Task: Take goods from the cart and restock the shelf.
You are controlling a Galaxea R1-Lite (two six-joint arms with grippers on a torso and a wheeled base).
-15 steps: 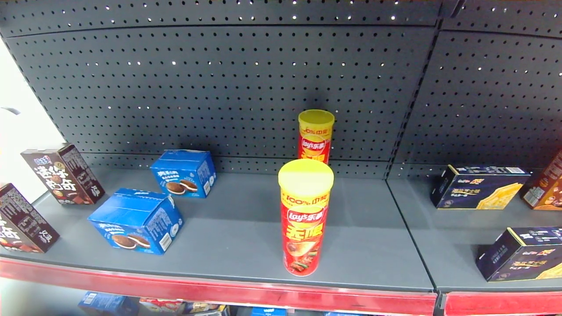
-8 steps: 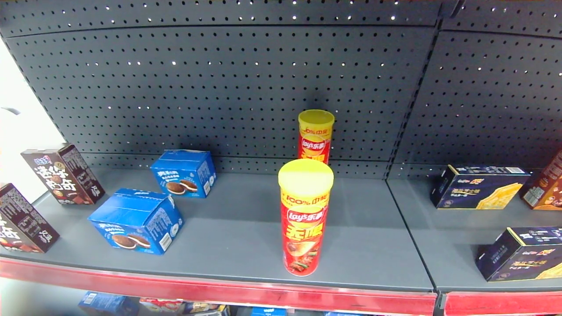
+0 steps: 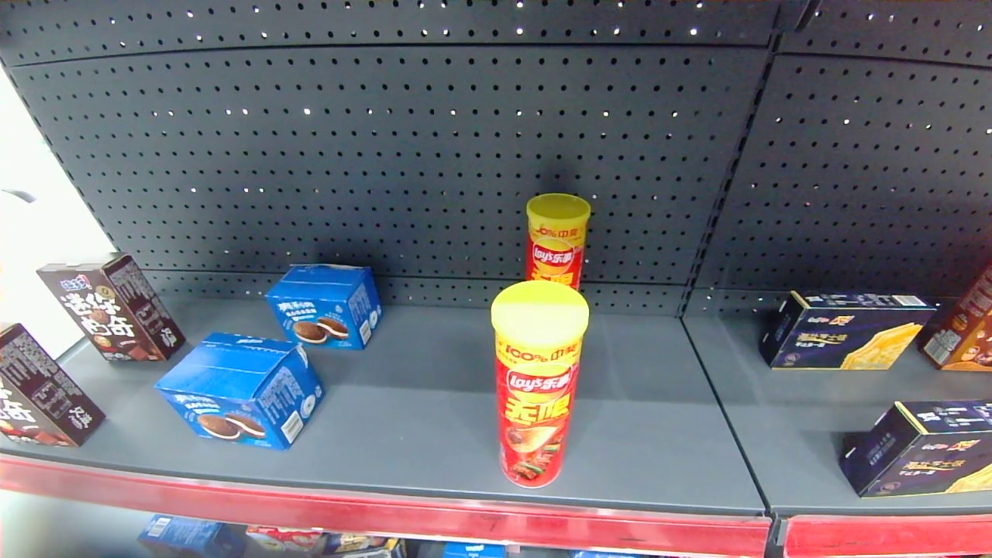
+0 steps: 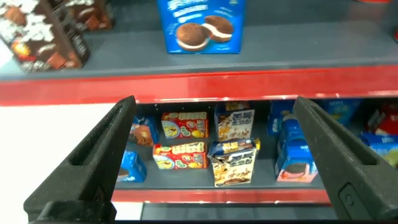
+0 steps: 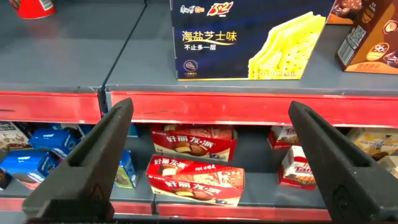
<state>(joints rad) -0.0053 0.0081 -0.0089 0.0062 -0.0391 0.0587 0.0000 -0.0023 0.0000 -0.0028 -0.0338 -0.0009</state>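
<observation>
head view above shelf (image 3: 418, 403), wrist views low, facing its red edge (image 4: 199, 87)

The rear chip can (image 3: 557, 239) stands with its lower part hidden behind the front chip can (image 3: 538, 387). The head view's edges cut short a brown box (image 3: 961, 327) at right and a dark chocolate box (image 3: 40, 397) at left.

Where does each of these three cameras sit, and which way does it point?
Head view: on the robot's head, looking forward and down at the grey shelf and front chip can.
Left wrist view: on the left wrist, facing the red shelf edge; the open left end effector frames it.
Right wrist view: on the right wrist, facing the red shelf edge; the open right end effector frames it.
Shared: head and left wrist views both show the front blue cookie box.
</observation>
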